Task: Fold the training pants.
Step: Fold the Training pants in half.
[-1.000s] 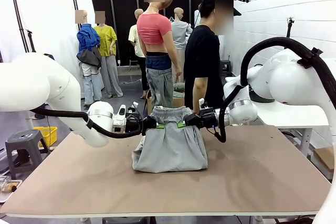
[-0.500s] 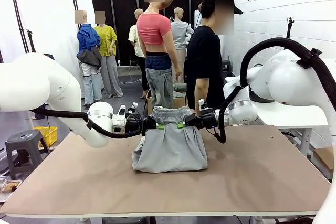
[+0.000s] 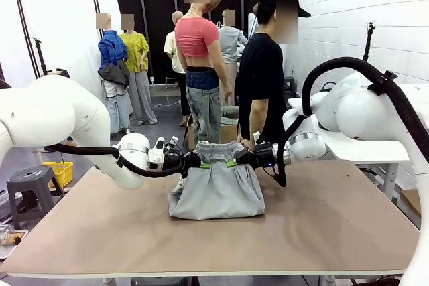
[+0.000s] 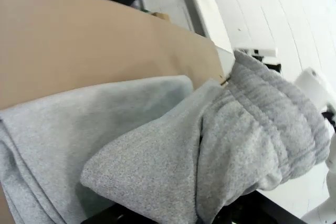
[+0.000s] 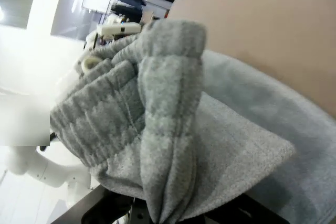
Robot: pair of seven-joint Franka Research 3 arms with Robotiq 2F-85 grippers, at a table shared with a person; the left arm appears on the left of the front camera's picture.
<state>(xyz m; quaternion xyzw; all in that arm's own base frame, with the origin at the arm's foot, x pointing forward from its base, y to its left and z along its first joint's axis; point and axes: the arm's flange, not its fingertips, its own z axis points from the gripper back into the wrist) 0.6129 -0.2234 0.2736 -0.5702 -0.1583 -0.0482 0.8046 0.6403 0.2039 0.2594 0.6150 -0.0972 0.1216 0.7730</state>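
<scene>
Soft, limp pants (image 3: 216, 189) sag from the waistband, both end effectors, left (image 3: 199, 161) and right (image 3: 235, 160), seemingly clamped at its nine and three o'clock corners.

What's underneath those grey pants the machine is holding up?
The lower part of the training pants lies bunched on the brown table, while the waistband is lifted off it. Whatever sits beneath the heap is covered by the fabric.

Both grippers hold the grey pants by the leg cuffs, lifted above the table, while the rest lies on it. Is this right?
Not quite: the left gripper and right gripper hold the pants by the gathered waistband, not the cuffs. The front view shows this; the rest lies on the table.
</scene>
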